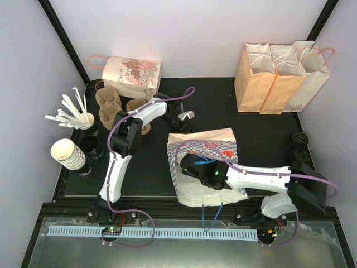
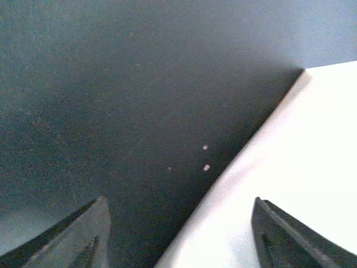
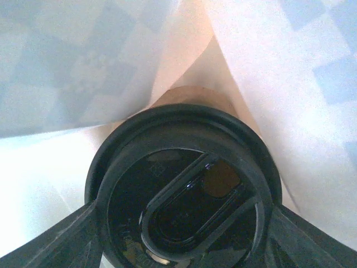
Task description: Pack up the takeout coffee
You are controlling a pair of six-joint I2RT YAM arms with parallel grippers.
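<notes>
Inside the patterned paper bag [image 1: 209, 146]: right gripper [image 3: 181, 234] pinching a lidded coffee cup [image 3: 181, 195], mid-insertion. Left gripper [image 2: 178, 234] spread, empty, beside the bag. Next: lower, then release upright.

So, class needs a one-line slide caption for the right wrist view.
Right tool straddles a black-lidded coffee cup inside the white checked paper bag.

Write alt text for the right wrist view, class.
A round black plastic lid on a cup fills the lower frame, flanked by the right gripper's fingers. White bag paper with pale blue checks surrounds it.
</notes>
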